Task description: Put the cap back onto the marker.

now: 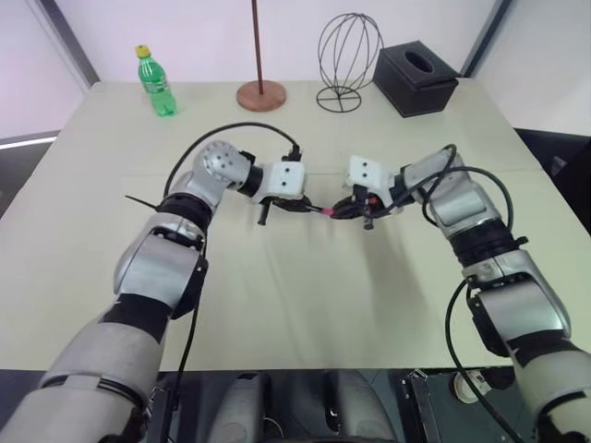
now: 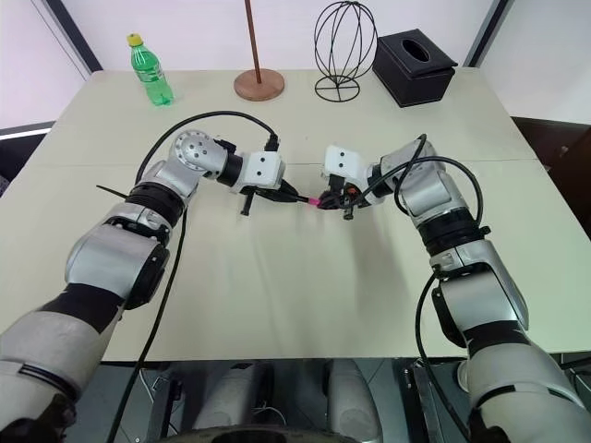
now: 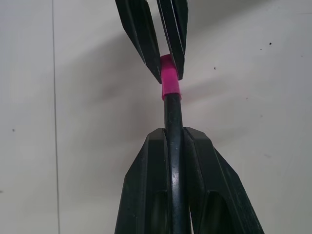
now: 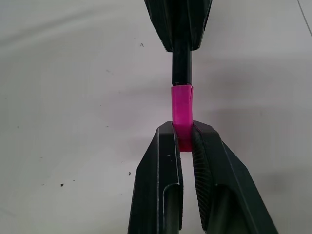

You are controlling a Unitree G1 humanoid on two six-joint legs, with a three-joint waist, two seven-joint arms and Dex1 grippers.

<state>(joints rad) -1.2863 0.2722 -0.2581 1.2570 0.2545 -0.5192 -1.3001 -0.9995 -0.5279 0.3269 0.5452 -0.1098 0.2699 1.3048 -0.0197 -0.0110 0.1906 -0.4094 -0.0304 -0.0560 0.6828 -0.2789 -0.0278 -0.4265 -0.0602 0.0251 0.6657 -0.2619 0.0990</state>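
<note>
One marker (image 3: 173, 126) and one pink cap (image 3: 169, 78) sit at frame centre. Two grippers: the left gripper (image 1: 294, 209) and right gripper (image 1: 343, 210). Along the top: one green bottle (image 1: 156, 81), one rod stand (image 1: 260, 93), one wire frame (image 1: 348, 55), one black tissue box (image 1: 415, 78). One table (image 1: 295, 305).

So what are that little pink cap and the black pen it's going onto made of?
The cap looks like matte, slightly translucent pink plastic: its colour is even and its edges look moulded. The marker looks like glossy black plastic, though painted metal cannot be ruled out: a pale highlight runs along its smooth barrel.
</note>
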